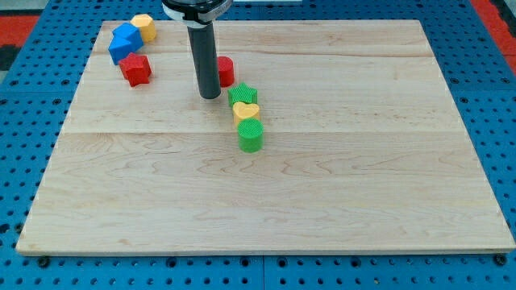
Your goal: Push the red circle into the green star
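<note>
My tip (210, 96) rested on the desk (339, 185), just left of the green star (242, 94). The red circle (225, 71) sat partly hidden behind the rod, just above-left of the star, nearly touching it. No gripper was fitted, so nothing was held

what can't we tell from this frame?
- Red circle, camera view: its left part is hidden behind the rod, so contact with my tip is unclear.
- Gap between red circle and green star: too small to judge.
- Arm above the rod: cut off by the view's top.
</note>
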You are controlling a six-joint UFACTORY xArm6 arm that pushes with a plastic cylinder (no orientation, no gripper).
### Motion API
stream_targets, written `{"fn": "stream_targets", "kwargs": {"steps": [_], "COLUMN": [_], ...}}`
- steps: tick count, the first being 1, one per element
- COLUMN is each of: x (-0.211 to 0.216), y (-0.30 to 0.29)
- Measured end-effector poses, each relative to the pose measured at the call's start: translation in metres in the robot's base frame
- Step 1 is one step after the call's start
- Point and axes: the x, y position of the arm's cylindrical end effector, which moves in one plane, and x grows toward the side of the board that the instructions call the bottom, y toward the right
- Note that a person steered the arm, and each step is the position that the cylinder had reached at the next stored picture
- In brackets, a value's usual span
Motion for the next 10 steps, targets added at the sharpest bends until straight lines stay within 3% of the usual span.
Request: {"fn": "stream_targets", "kwargs": {"steps": [3,6,10], "x": [0.0,-0.095,-0.023], "y": [-0.02,0.007,0.031]}}
